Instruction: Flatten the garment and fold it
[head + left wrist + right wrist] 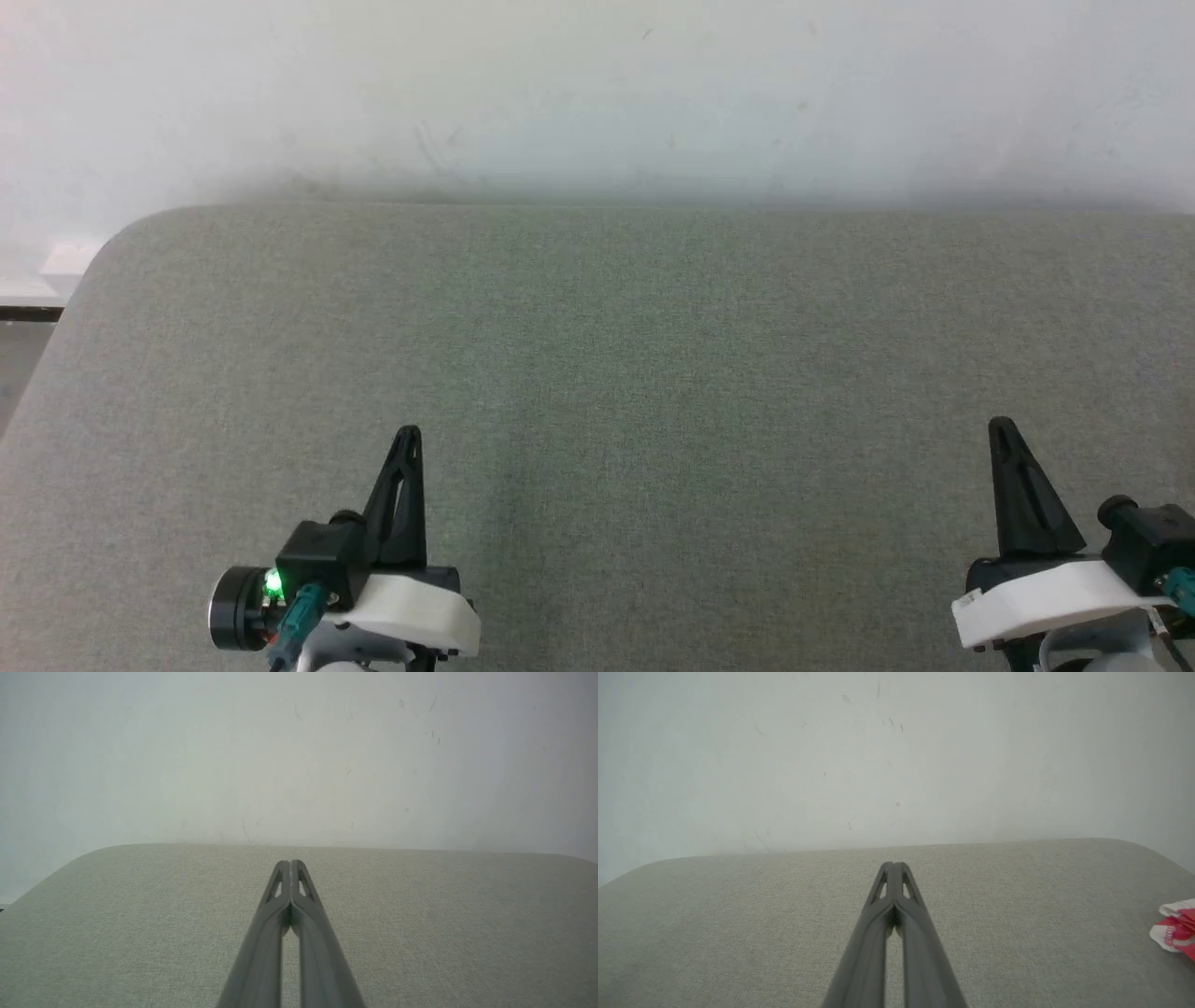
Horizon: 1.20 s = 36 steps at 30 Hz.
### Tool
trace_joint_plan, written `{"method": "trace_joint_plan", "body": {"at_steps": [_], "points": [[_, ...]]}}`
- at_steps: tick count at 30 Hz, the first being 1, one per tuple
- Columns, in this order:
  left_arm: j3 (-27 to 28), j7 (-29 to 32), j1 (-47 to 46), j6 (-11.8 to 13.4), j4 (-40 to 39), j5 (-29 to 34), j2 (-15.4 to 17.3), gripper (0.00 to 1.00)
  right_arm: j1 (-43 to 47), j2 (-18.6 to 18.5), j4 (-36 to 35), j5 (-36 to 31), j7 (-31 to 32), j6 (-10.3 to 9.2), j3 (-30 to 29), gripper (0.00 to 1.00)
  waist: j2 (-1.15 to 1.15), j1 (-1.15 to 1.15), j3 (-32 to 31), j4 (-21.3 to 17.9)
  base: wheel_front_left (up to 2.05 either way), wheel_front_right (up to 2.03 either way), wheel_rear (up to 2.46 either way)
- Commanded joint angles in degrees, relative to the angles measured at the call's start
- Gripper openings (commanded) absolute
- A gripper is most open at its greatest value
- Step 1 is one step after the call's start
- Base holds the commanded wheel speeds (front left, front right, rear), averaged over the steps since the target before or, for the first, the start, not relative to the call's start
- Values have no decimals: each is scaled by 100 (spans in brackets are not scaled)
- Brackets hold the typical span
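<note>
Right wrist view — crumpled red-and-white garment (pixel 1177 930); left gripper (pixel 290 862), right gripper (pixel 893 864) closed, empty.

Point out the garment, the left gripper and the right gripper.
garment (pixel 1177 930): right wrist view, red-and-white bunched edge.
left gripper (pixel 408 439): head view, closed fingertips.
right gripper (pixel 1001 429): head view, closed fingertips.

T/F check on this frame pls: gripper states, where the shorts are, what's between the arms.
1. The left gripper and the right gripper are both shut and hold nothing. True.
2. A bunched bit of the red and white garment lies at the right edge of the right wrist view. True.
3. The garment is spread flat between the two grippers. False: bare grey surface lies between them.
4. The right gripper touches the garment. False: they are clearly apart, with grey surface between them.
</note>
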Motion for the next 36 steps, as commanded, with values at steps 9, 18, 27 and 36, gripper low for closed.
{"method": "trace_joint_plan", "body": {"at_steps": [9, 18, 27, 36], "points": [[79, 116, 3, -42, -58, 68, -6, 0, -18, 11, -68, -122, 130, -1, 46, 0, 0, 0, -23, 1, 0, 0, 0], [133, 221, 5, -72, -97, 112, -10, 0, -30, 18, -115, -201, 232, -2, 79, 0, 0, 0, -45, 1, 0, 0, 0], [187, 326, 7, -102, -135, 156, -14, 0, -42, 25, -162, -280, 333, -3, 111, 0, 0, 0, -67, 2, 0, 0, 0], [241, 431, 9, -132, -174, 200, -18, 0, -53, 32, -209, -359, 435, -4, 143, 0, 0, 0, -88, 2, 0, 0, 0]]}}
